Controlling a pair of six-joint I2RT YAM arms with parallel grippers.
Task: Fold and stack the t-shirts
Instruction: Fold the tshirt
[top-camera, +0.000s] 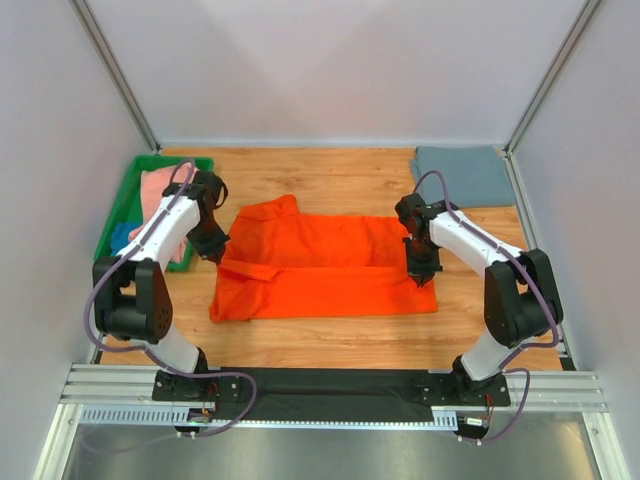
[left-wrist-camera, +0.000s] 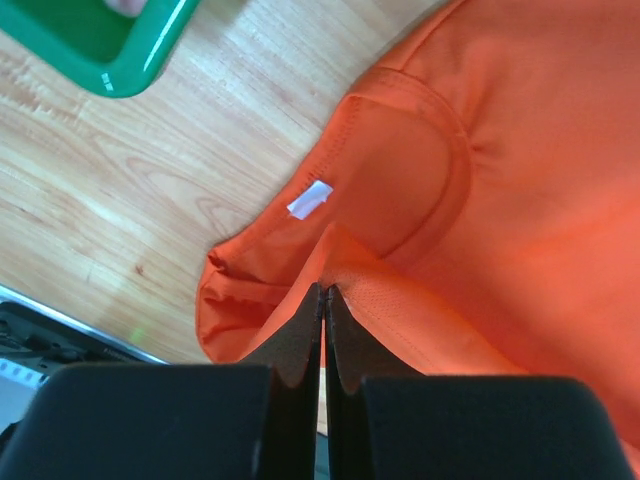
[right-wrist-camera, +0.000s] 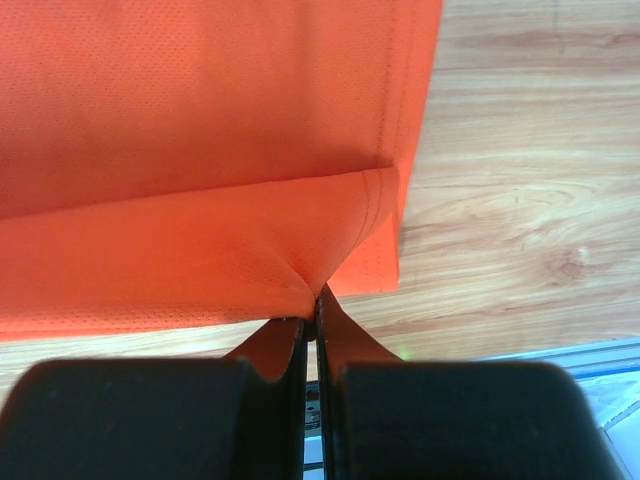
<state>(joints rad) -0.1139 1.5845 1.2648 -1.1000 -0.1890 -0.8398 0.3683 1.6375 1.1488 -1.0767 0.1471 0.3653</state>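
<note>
The orange t-shirt (right-wrist-camera: 200, 120) is matt cloth with a fine pinhole weave. The tabletop (left-wrist-camera: 150, 190) is smooth, grained wood. The green tray (left-wrist-camera: 130, 65) is glossy plastic.

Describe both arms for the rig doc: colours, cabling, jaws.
Left arm and right arm match: white link shells, black joint housings, black bases. A grey-purple cable loops loosely outside each arm and runs down to its base. The jaws are matte black and flat-sided, tapering to thin tips. No markings visible.

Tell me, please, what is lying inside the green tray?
A salmon pink t-shirt and a corner of a blue t-shirt show inside the green tray. The left arm covers its right side, so anything there is hidden.
</note>
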